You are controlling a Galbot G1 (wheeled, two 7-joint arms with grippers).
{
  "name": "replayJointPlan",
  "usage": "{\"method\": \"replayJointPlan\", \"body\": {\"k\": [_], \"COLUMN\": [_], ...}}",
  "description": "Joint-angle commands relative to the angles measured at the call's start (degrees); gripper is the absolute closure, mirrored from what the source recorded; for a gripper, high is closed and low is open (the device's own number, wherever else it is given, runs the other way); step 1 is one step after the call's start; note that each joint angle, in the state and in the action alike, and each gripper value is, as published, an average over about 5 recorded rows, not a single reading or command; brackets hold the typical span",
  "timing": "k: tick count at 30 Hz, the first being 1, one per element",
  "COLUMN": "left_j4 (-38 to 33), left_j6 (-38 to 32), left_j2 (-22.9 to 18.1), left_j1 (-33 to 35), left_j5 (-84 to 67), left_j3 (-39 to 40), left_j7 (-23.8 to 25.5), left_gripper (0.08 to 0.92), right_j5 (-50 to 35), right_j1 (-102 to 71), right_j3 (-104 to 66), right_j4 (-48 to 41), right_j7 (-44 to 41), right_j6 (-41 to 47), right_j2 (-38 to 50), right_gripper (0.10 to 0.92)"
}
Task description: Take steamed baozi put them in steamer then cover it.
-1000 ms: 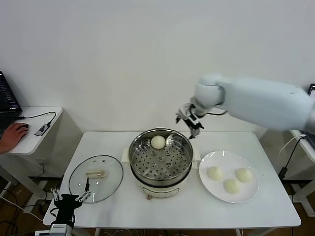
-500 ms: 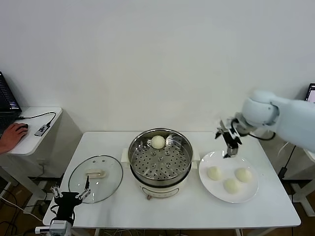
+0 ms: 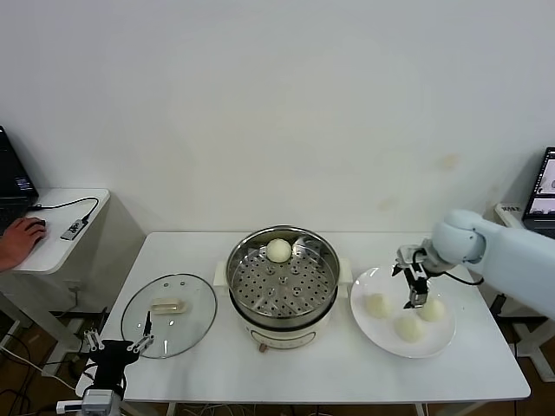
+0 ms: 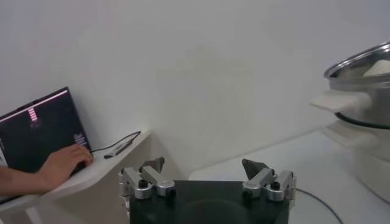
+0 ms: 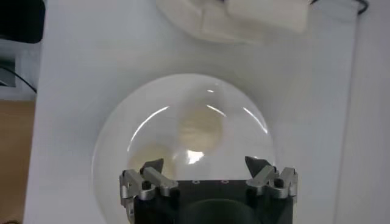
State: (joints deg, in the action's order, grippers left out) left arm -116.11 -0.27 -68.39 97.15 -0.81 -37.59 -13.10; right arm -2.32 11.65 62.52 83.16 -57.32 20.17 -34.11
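Head view from my remote station, going left to right. Far left is a side desk [image 3: 61, 227] with someone's hand [image 3: 22, 236] on a mouse, plus a laptop [image 4: 39, 131] that shows up in the left wrist view. The left gripper [image 3: 117, 351] is parked high off the table's [image 3: 217, 368] front-left corner, fingers spread wide, nothing in them.

On the table, the cover [image 3: 169, 314] lies flat at the left, handle up, just beside the steamer [image 3: 283, 286]. The steamer sits mid-table, lid off, with one bun [image 3: 278, 250] on the perforated tray at the far side. The rest of the tray is bare.

Right of that, nearly touching the steamer's handle, is the white plate [image 3: 381, 334] with three steamed baozi: one on the left [image 3: 377, 305], one at the front [image 3: 408, 328], one on the right [image 3: 433, 309].

The right gripper [image 3: 415, 282] hangs over the plate, pointing down, fingers spread and empty. In head view its tips are between the left and right buns, still well above them; they don't touch. The right wrist view looks straight down: one bun [image 5: 200, 128] sits centred ahead of the gap between the fingers, another [image 5: 149, 159] is beside one finger. Nothing blocks the way down.
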Motion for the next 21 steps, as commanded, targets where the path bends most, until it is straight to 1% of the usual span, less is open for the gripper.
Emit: {"method": "replayJointPlan", "body": {"k": [1, 8, 18, 21], "left_j4": [0.2, 0.1, 0.5, 0.5], "left_j6": [-0.2, -0.3, -0.3, -0.3], "left_j2": [-0.1, -0.3, -0.3, -0.3], "left_j1": [0.3, 0.4, 0.2, 0.1], "left_j5": [0.0, 0.0, -0.1, -0.1], "left_j3": [-0.2, -0.3, -0.3, -0.4], "left_j7": [-0.1, -0.1, -0.2, -0.2], "left_gripper": [0.177, 0.177, 0.177, 0.177], "right_j5": [3.0, 4.4, 6.7, 7.2], "right_j1": [-8.9, -10.0, -12.4, -12.4], "right_j3": [-5.7, -6.2, -8.0, -8.3], "right_j4": [-4.7, -7.3, -9.5, -9.7], "right_j7": [1.0, 2.0, 3.0, 3.0], "right_j6": [-0.4, -1.0, -1.2, -1.0], "right_j2": [-4.2, -7.1, -8.5, -8.5], "right_gripper": [0.203, 0.203, 0.206, 0.239]}}
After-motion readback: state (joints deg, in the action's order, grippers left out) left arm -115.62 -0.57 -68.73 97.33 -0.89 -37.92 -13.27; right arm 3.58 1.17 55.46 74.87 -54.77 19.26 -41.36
